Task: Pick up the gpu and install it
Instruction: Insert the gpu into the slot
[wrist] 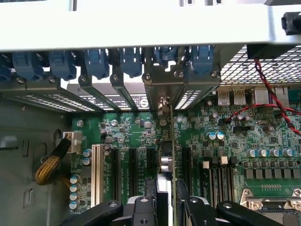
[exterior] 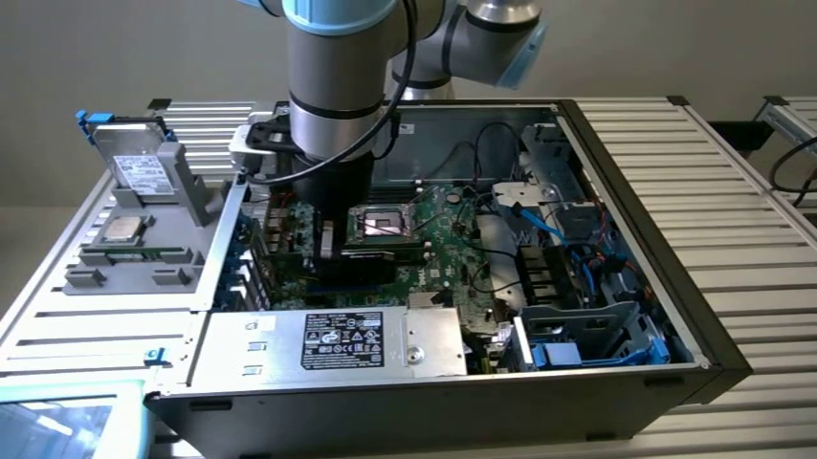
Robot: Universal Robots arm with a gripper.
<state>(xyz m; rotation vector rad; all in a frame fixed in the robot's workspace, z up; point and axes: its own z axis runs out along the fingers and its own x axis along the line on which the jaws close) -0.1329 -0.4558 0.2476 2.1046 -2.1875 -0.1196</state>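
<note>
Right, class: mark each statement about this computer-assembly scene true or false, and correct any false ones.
1. The gripper reaches inside the open computer case. True.
2. The gpu lies flat on the grey fixture. False: it stands on edge between the gripper's fingers, over the motherboard slots.
3. A silver processor chip rests on the fixture outside the case. True.
4. A cooler covers the processor socket. False: the socket is uncovered.
</note>
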